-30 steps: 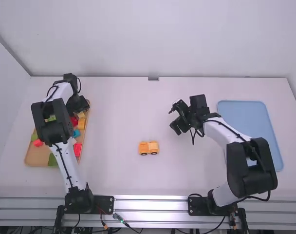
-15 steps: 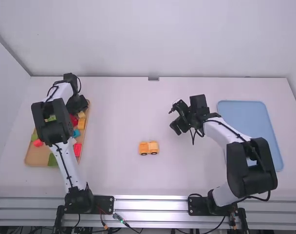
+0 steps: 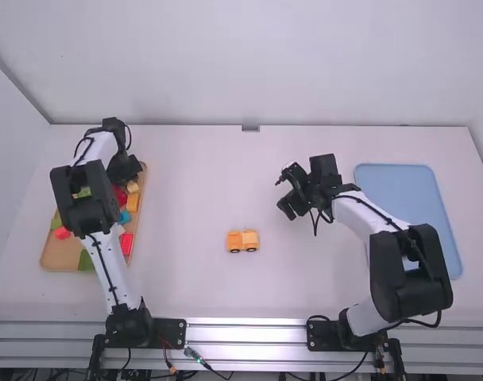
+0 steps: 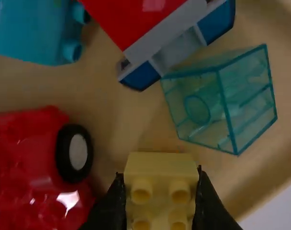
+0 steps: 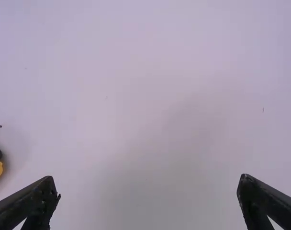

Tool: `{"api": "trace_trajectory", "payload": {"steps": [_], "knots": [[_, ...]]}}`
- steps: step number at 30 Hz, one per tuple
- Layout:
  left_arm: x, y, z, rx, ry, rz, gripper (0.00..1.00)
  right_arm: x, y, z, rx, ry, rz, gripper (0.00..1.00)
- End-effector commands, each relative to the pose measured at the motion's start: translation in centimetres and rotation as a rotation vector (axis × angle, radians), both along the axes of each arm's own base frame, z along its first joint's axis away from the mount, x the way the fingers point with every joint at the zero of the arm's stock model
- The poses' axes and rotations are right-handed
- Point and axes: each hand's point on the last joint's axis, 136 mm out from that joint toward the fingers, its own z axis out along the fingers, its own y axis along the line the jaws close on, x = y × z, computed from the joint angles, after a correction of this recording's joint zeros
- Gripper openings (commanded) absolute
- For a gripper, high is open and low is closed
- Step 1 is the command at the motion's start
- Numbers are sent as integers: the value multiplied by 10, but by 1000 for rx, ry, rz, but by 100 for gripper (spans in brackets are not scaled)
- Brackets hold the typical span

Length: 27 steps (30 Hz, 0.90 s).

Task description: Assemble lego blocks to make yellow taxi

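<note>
So, high view: I've got the left gripper (image 3: 126,169) over the tray (image 3: 59,252), the right gripper (image 3: 282,194) over the table (image 3: 194,182), and the yellow car (image 3: 242,240) on the table between the arms. Left wrist view: I'm pinching a pale yellow block (image 4: 161,167) near a clear block (image 4: 217,100). Right wrist view: fingers spread wide, nothing between them.

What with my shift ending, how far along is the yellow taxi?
Apparently part-built: an orange-yellow plastic car body on black wheels stands on the white table. The left jaws grip a pale yellow studded plastic block. Likely left: carrying that block over and fitting it on.
</note>
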Motion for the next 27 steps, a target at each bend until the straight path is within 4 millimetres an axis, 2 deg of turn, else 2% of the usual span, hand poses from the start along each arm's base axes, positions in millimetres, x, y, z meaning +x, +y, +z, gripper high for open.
{"api": "trace_trajectory", "payload": {"steps": [1, 5, 8, 9, 14, 15, 18, 22, 24, 25, 27], "knots": [[14, 5, 24, 27, -38, 3, 2, 8, 2, 18, 17, -42, -5, 99], [15, 1, 42, 28, -25, -24, 2, 8, 2, 18, 17, -41, -5, 98], [13, -11, 51, 25, 12, -159, 2, 9, 2, 18, 17, -42, -5, 99], [13, -11, 51, 25, 15, -167, 2, 9, 2, 18, 17, -42, -5, 99], [19, -42, 47, 39, 46, -410, 2, 9, 2, 18, 18, -42, -4, 99], [22, -54, 44, 47, 43, -465, 2, 9, 2, 18, 18, -43, -4, 99], [24, -75, 43, 65, 15, -509, 2, 9, 2, 18, 17, -43, -5, 99], [14, -108, 52, 114, -62, -668, 2, 9, 2, 18, 18, -45, -5, 99], [0, -138, 63, 108, -143, -843, 2, 11, 2, 20, 20, -54, -5, 98], [-1, -141, 64, 106, -147, -858, 2, 11, 2, 20, 20, -54, -5, 99], [-27, -171, 70, 67, -185, -1078, 2, 12, 3, 20, 19, -61, 0, 99]]}}
